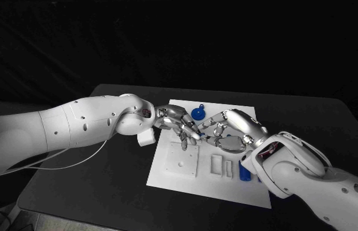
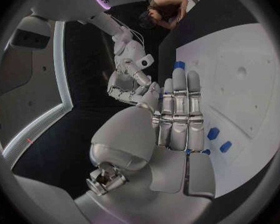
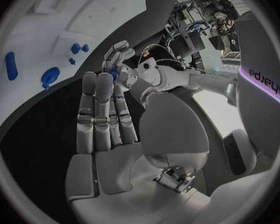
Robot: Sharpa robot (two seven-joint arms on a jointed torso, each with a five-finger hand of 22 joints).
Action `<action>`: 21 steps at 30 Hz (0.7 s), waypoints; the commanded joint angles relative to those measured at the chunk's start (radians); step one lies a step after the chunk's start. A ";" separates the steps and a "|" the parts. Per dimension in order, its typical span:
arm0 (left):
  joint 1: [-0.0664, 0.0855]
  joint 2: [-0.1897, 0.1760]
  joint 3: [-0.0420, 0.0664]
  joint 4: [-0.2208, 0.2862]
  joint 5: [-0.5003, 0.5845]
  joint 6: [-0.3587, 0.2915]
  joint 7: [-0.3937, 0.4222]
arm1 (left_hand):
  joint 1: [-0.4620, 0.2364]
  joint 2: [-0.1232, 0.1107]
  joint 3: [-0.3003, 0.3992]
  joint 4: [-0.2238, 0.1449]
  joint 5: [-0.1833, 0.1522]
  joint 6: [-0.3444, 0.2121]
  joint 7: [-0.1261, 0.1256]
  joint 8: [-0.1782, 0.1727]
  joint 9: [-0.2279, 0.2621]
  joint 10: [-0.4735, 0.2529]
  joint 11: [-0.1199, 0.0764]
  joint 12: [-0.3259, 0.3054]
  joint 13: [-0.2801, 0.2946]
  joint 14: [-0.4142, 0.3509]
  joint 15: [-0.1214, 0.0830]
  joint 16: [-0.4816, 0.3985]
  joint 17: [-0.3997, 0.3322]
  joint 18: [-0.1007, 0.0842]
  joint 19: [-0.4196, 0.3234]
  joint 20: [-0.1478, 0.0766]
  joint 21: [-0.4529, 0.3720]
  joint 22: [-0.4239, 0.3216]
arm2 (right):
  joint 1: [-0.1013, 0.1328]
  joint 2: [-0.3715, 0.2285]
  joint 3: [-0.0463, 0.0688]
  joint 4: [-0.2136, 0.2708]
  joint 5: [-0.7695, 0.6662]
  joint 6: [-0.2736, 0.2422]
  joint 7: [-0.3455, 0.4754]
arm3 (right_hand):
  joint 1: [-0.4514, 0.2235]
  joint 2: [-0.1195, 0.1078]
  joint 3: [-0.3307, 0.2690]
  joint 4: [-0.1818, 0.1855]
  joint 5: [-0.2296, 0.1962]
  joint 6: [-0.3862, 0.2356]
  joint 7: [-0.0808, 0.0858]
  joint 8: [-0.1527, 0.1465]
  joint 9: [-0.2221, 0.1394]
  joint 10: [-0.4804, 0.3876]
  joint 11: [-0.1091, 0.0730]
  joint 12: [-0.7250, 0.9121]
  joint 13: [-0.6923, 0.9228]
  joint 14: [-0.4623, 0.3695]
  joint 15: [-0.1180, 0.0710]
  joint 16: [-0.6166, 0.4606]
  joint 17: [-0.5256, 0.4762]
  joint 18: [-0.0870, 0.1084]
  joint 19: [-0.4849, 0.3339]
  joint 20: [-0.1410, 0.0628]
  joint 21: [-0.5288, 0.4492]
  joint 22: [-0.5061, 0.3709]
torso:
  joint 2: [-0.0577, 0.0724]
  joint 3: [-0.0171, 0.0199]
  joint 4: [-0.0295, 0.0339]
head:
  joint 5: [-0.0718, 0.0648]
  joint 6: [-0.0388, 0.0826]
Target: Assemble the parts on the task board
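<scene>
Task board [image 1: 224, 187] sits mid-table with blue parts [image 1: 198, 112] loose on it and recesses unfilled, so assembly looks barely begun; left hand [image 1: 177, 122] and right hand [image 1: 227, 130] meet above it, the left pinching a small blue part, the right not gripping anything.

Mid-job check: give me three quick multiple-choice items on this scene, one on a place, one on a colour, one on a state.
1. Where is the round blue part?
A) at the board's far edge
B) on the bare table
C) in the right hand

2. The board is:
A) black
B) white
C) red

3. The long blue part is:
A) held in the air
B) lying on the board
C) on the floor

Answers:
1 A, it sits on the board's far edge.
2 B, white against the black table.
3 B, it rests flat by the right arm.
</scene>
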 commanded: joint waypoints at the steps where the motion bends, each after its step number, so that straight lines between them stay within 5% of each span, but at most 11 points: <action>1: 0.000 0.001 0.001 0.004 0.011 0.023 0.016 | -0.003 0.010 0.007 0.000 0.003 0.021 -0.014 0.004 0.002 0.002 0.000 -0.001 0.000 -0.008 0.001 0.001 -0.002 -0.004 -0.008 0.000 -0.007 0.003 | -0.001 0.002 0.000 0.001 -0.027 0.022 -0.003 | -0.004 0.003 -0.003 -0.002 -0.007 0.007 0.001 0.001 0.000 0.008 0.000 -0.003 0.000 -0.005 -0.005 0.004 0.002 0.003 0.007 -0.002 -0.005 0.016 | 0.000 0.0006 -0.0005 | 0.001 -0.001; 21: 0.000 -0.001 0.001 0.004 0.005 0.026 0.014 | -0.005 0.010 0.010 -0.007 0.008 0.023 -0.013 0.004 0.002 0.004 0.000 -0.001 0.000 -0.007 0.001 0.003 -0.002 -0.003 -0.008 0.000 -0.007 0.012 | -0.003 0.004 -0.001 0.000 -0.042 0.040 -0.008 | -0.009 0.009 0.026 -0.020 -0.012 0.025 -0.003 0.001 0.000 0.042 -0.009 -0.003 0.000 -0.008 -0.011 0.004 0.006 -0.002 -0.004 -0.010 0.016 0.023 | 0.000 0.0005 -0.0004 | 0.001 -0.007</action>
